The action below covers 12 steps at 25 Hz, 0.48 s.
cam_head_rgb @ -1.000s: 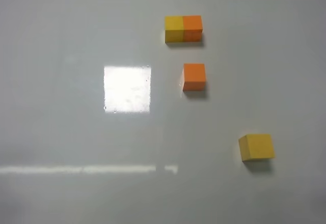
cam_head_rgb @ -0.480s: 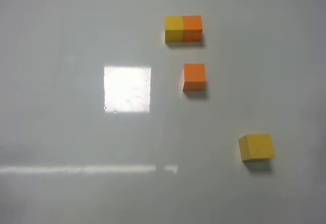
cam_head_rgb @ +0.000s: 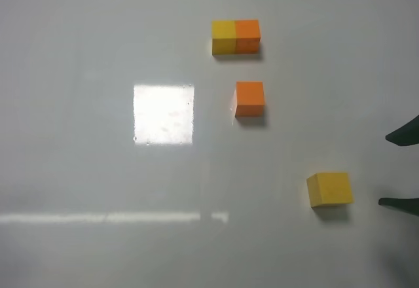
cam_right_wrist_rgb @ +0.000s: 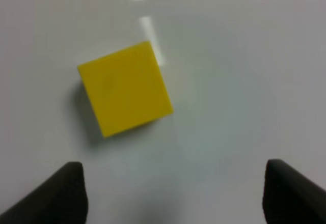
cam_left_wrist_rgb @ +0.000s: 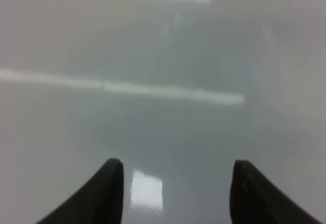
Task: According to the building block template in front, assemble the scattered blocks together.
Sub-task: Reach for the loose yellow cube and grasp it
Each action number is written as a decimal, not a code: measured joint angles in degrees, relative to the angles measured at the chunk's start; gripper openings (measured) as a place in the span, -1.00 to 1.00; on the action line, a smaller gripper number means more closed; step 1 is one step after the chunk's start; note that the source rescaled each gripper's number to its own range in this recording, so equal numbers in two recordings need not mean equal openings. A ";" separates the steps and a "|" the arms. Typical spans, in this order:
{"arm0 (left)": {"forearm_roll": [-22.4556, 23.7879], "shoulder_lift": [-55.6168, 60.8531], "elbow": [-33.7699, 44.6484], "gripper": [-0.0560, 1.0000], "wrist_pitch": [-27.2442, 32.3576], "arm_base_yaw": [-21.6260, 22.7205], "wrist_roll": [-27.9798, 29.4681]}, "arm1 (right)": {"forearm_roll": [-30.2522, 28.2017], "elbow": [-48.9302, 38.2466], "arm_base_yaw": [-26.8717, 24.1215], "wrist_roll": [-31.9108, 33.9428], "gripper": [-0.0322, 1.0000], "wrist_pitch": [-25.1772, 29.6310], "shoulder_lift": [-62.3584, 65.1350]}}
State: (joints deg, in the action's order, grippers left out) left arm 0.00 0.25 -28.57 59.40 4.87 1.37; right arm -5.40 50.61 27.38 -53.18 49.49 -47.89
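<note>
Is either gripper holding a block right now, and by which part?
Nothing is held. The left gripper is open and empty; the right gripper is open, near the yellow cube but not touching it.

The template bar [cam_head_rgb: 236,36] is half yellow, half orange, without pattern. The orange cube [cam_head_rgb: 249,98] and the yellow cube [cam_head_rgb: 330,189], 2 loose pieces, are plain. The table [cam_head_rgb: 78,170] is pale grey with white glare; the left gripper [cam_left_wrist_rgb: 177,173] and the right gripper [cam_right_wrist_rgb: 173,175] are black.
</note>
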 joint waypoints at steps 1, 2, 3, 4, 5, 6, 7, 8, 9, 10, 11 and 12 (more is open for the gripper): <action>0.00 0.00 0.00 -0.68 0.00 0.00 0.00 | -1.24 0.58 1.91 0.00 0.99 0.27 -1.60; 0.00 0.00 0.00 -0.68 0.00 0.00 0.00 | -2.53 0.87 3.97 0.00 0.99 0.49 -2.82; 0.00 0.00 0.00 -0.68 0.00 0.00 0.00 | -3.81 1.00 6.04 0.00 0.99 0.60 -4.24; 0.00 0.00 0.03 -0.68 0.00 0.00 0.00 | -4.79 0.99 7.64 0.00 0.99 0.60 -5.53; 0.00 0.00 0.03 -0.68 0.00 0.00 0.00 | -5.69 0.99 9.20 0.00 0.99 0.60 -6.63; 0.00 0.00 0.03 -0.68 0.00 0.00 0.00 | -6.86 0.99 10.36 0.17 0.99 0.60 -7.39; 0.00 0.00 0.03 -0.68 0.00 0.00 0.00 | -8.11 0.99 11.10 0.70 1.00 0.60 -8.12; 0.00 0.00 0.03 -0.68 0.00 0.00 0.00 | -9.15 0.99 11.72 1.14 1.00 0.60 -8.70; 0.00 0.00 0.03 -0.68 0.00 0.00 0.00 | -10.28 0.99 12.14 1.46 1.00 0.53 -8.98; 0.00 0.00 0.03 -0.68 0.00 0.00 0.00 | -11.05 0.99 12.34 1.66 1.00 0.20 -9.25; 0.00 0.00 0.03 -0.68 0.00 0.00 0.00 | -11.46 0.99 12.41 1.79 1.00 -0.28 -9.30; 0.00 0.00 0.03 -0.68 0.00 0.00 0.00 | -11.75 0.99 12.41 1.86 1.00 -0.54 -9.33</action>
State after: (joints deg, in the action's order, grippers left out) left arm 0.00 0.25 -28.53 59.40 4.87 1.37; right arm -17.14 51.60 39.80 -51.32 48.96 -57.22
